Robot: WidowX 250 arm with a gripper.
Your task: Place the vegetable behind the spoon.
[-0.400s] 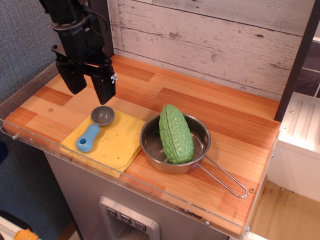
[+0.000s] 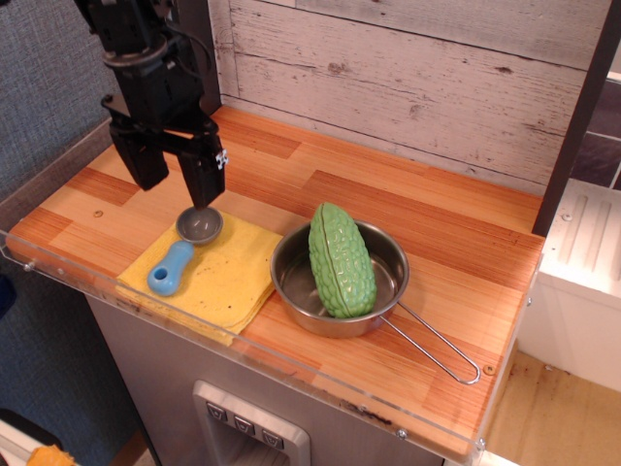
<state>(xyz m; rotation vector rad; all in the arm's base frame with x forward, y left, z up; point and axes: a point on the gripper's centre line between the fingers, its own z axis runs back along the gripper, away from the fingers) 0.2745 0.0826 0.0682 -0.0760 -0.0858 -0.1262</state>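
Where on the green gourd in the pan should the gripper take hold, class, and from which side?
Across the middle of the gourd, coming from above. It lies propped in the pan with its upper end over the rim, so the rim blocks its sides while its narrow, ridged top stays exposed.

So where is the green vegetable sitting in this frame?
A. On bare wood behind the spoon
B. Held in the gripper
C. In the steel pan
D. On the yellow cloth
C: the vegetable lies in the pan, while the open gripper is over by the spoon.
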